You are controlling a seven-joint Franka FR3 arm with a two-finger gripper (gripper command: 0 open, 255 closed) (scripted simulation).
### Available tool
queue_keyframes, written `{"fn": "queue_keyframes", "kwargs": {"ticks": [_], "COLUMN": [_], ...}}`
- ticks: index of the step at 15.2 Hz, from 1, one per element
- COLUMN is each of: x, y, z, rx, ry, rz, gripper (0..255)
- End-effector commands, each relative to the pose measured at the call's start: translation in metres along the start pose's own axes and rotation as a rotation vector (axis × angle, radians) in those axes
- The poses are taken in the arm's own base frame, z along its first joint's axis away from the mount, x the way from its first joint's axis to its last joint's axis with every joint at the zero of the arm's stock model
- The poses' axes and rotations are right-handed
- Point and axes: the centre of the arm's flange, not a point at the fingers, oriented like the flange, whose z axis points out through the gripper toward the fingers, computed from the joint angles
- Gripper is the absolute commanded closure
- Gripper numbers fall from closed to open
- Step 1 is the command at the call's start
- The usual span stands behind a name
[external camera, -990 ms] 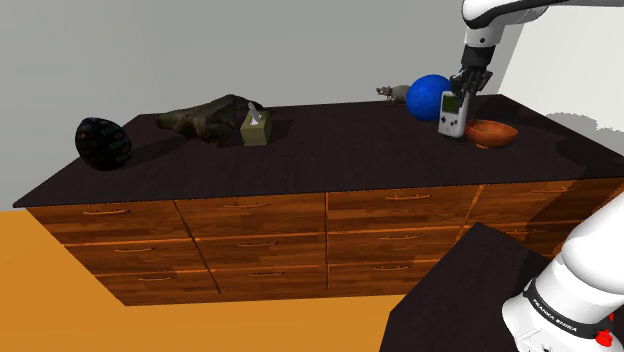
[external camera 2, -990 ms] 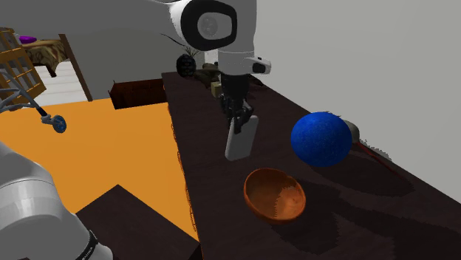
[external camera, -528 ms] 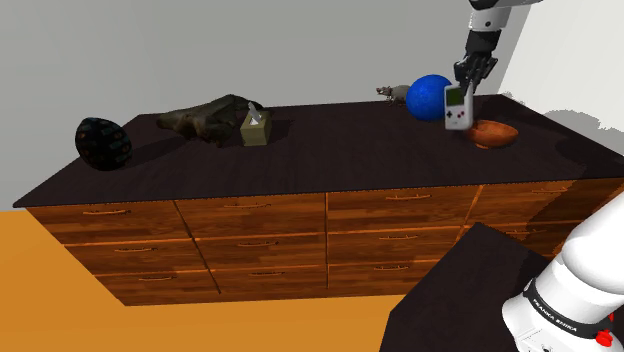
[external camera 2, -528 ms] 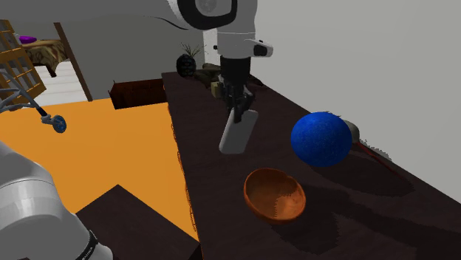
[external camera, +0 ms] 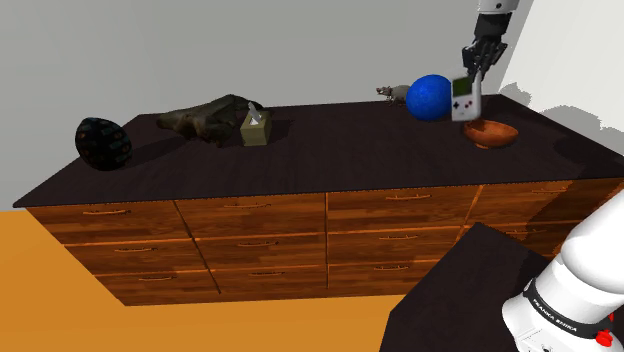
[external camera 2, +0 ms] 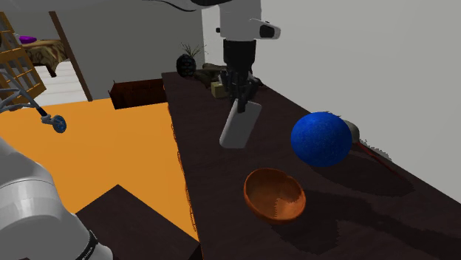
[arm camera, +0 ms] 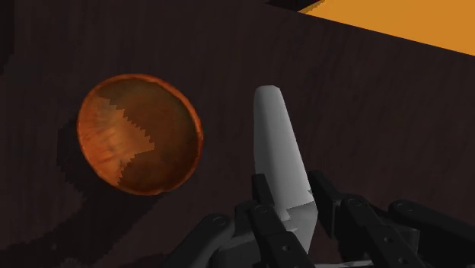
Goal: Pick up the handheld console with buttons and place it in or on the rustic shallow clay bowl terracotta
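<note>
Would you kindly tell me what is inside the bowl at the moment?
Nothing: in the wrist view the bowl is bare inside, no part covered. The console hangs in the gripper, off to its side.

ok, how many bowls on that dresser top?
1: the orange-brown bowl on the dresser top, near the blue ball, close to the grey console that the fingers hold in the air. The dark heap farther along could hide another.

Even, subdued rendered light; no blur or glare. The console (arm camera: 275, 145) in my gripper (arm camera: 291, 190) is shaded on one face. Beside it, the bowl (arm camera: 139, 133) holds a jagged-edged shadow and casts a soft one on the dark countertop (arm camera: 380, 114).
</note>
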Motion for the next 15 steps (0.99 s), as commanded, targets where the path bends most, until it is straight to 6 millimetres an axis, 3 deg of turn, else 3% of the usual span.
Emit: {"fn": "queue_keyframes", "kwargs": {"ticks": [1,10,15], "x": [-0.006,-0.031,-0.03], "y": [0.021,0.139,0.138], "z": [-0.007,-0.041,-0.015], "rx": [0.0,0.0,0.0], "ry": [0.0,0.0,0.0], "rz": [-0.001,-0.001,-0.001], "gripper": [255,255,255]}}
